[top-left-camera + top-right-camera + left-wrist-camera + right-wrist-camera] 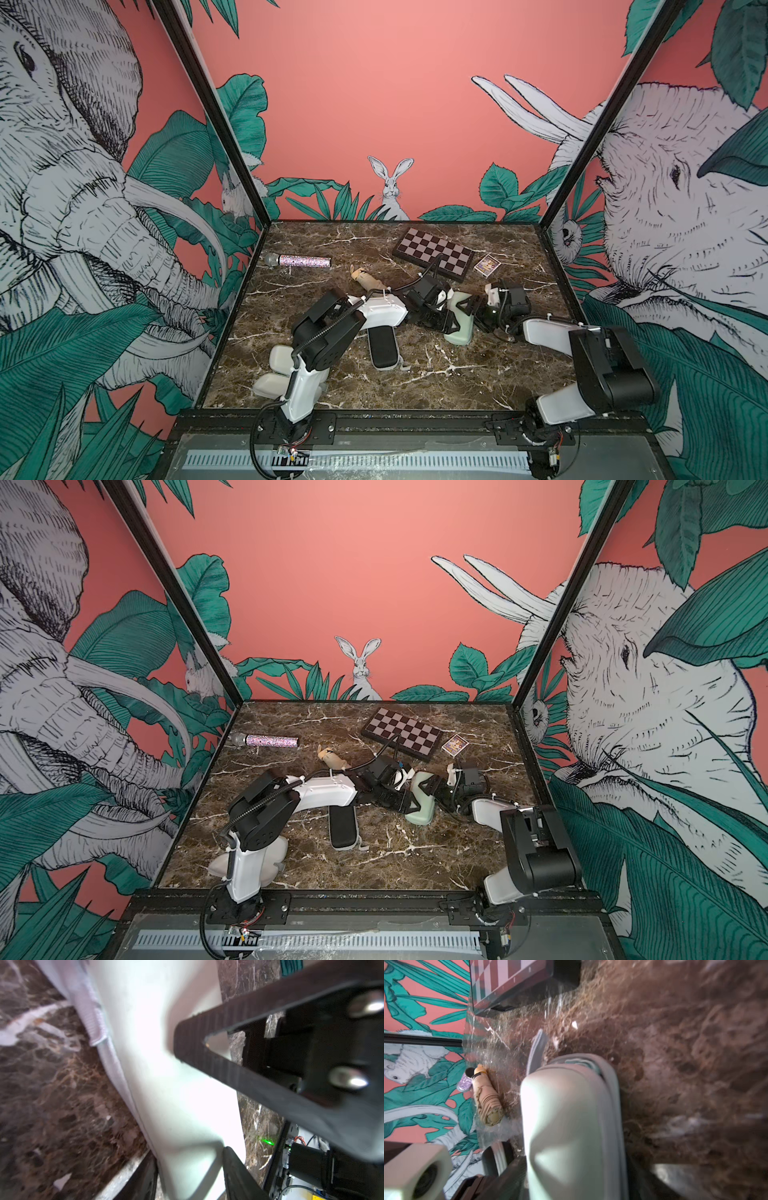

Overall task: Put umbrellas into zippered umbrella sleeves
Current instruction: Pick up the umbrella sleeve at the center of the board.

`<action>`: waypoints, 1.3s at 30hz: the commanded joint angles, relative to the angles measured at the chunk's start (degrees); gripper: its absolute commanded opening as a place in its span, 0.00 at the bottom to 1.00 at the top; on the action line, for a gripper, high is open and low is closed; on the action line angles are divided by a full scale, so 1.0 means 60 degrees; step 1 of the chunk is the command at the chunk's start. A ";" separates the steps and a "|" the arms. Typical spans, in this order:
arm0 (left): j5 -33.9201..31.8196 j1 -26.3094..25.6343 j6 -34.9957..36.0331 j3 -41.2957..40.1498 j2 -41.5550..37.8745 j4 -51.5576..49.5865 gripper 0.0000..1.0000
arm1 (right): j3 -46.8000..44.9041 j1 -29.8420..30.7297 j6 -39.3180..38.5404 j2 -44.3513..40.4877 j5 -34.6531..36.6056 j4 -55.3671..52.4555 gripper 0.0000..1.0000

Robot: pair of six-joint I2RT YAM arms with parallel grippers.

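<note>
The pale mint sleeve (457, 334) lies right of centre on the marble counter (478, 374), between both arms. The left pincer (203, 1101) has its fingers apart, tips against the shell. The right pincer (469, 309) straddles the sleeve's far end; I cannot tell whether it is clamped. A tan umbrella (368, 279) lies bare just beyond the left arm. A black sleeve (383, 347) lies shut near centre, and a beige sleeve (274, 370) near left. The print on the small card box (487, 264) by the chessboard (434, 251) is too small to read.
</note>
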 commanded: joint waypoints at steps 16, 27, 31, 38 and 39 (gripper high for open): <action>0.0585 0.1689 -0.2691 -0.2458 -0.0965 0.3337 0.86 | -0.0347 0.0234 0.0123 0.0212 -0.0850 0.0515 0.21; 0.0979 0.1214 -0.4404 -0.2619 -0.0591 0.5676 0.88 | -0.0770 0.0314 0.2324 -0.0736 -0.1377 0.2551 0.19; 0.0993 0.1182 -0.4563 -0.2879 -0.0620 0.6127 0.84 | -0.0685 0.0366 0.2785 -0.1119 -0.1386 0.2765 0.19; 0.1047 0.1152 -0.4631 -0.3148 -0.0731 0.6474 0.75 | -0.0652 0.0422 0.3113 -0.1653 -0.1287 0.2788 0.18; 0.1044 0.1138 -0.4763 -0.3104 -0.0711 0.6626 0.73 | -0.0652 0.0472 0.3189 -0.1657 -0.1250 0.2872 0.18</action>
